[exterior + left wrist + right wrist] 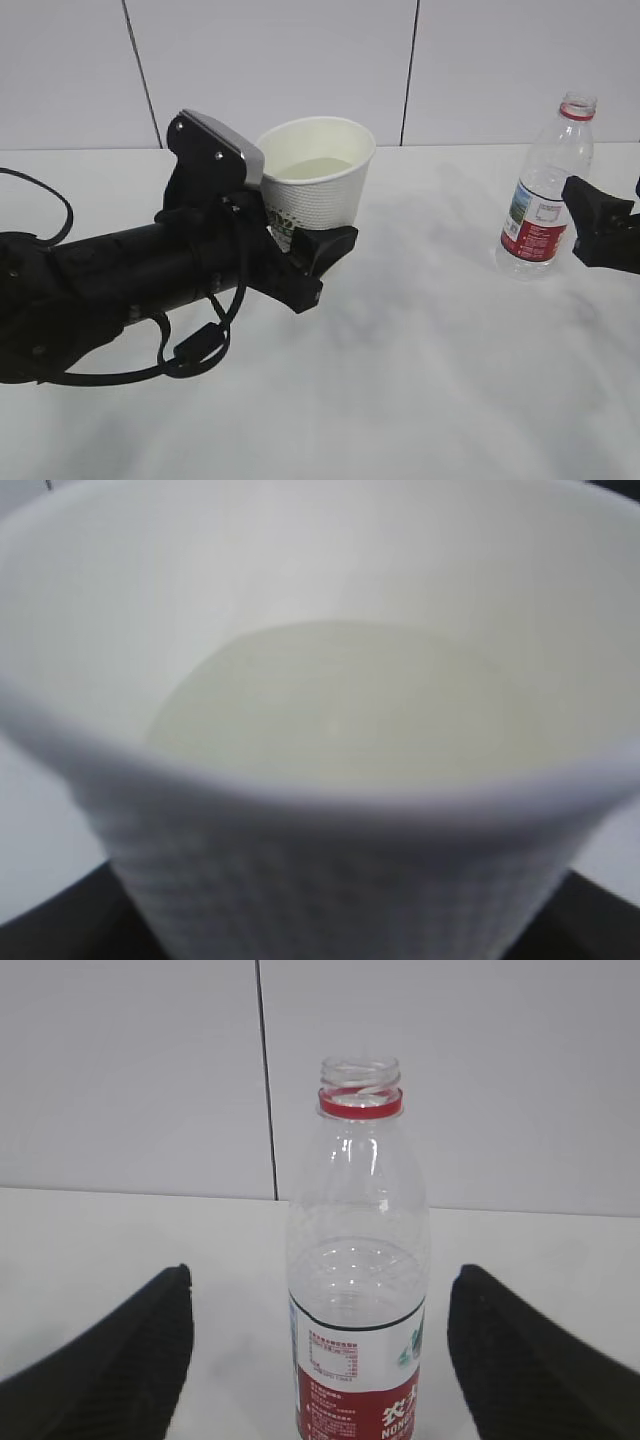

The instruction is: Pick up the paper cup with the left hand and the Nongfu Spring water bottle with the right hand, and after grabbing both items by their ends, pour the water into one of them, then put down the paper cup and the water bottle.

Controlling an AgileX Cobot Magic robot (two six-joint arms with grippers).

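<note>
The paper cup (315, 190) is white and dimpled, and it stays upright in my left gripper (322, 268), which is shut on its lower wall. Pale water (318, 168) lies in its bottom. The left wrist view is filled by the cup (330, 880) and the water (340, 710), with only dark fingers (60, 930) at the lower corners. The Nongfu Spring water bottle (545, 190) stands uncapped on the table at the right. My right gripper (600, 225) is beside it. In the right wrist view the bottle (360, 1290) stands between the gripper's (322, 1295) open fingers (120, 1360), with gaps on both sides.
A white table (420, 380) spreads under both arms. A white panelled wall (480, 70) with dark seams closes the back. The left arm's black cable (190, 350) loops down above the tabletop at the front left.
</note>
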